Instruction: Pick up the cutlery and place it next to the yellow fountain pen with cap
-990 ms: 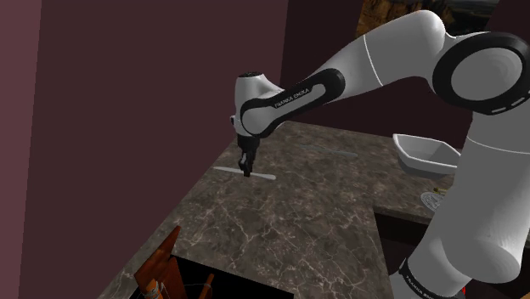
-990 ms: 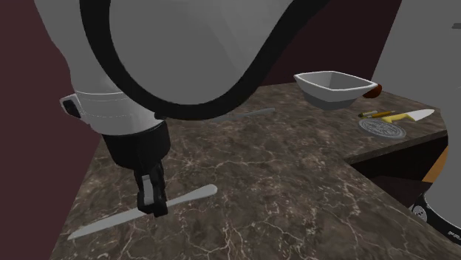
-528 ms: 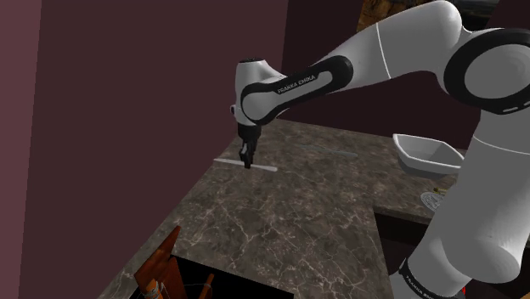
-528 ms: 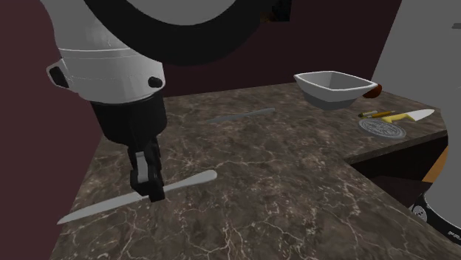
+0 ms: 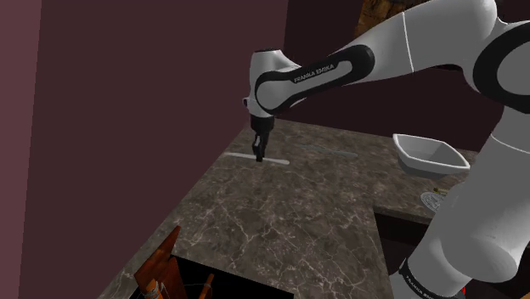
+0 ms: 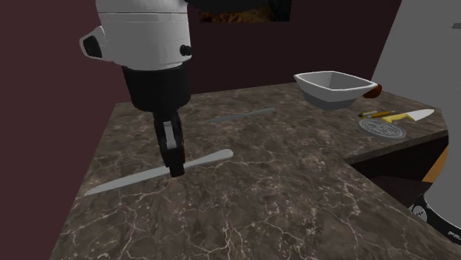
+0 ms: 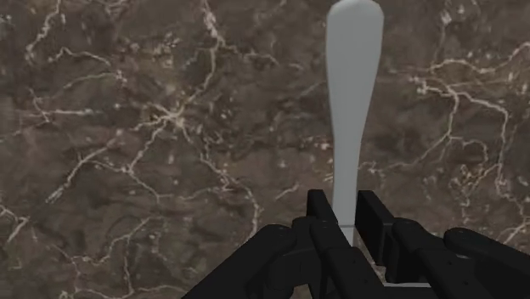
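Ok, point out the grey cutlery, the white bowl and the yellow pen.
grey cutlery [image 6: 210,157]: second exterior view, its broad end.
white bowl [image 6: 332,97]: second exterior view, its outer wall.
yellow pen [image 6: 378,114]: second exterior view, its barrel.

In the second exterior view the cutlery lies crosswise left of centre, over the countertop, clasped near its middle by the gripper, which comes down from the upper left. Behind it, toward the centre, a second utensil lies on the countertop. The bowl stands at upper right — and just below it, to the right, the pen lies just behind a round grate.
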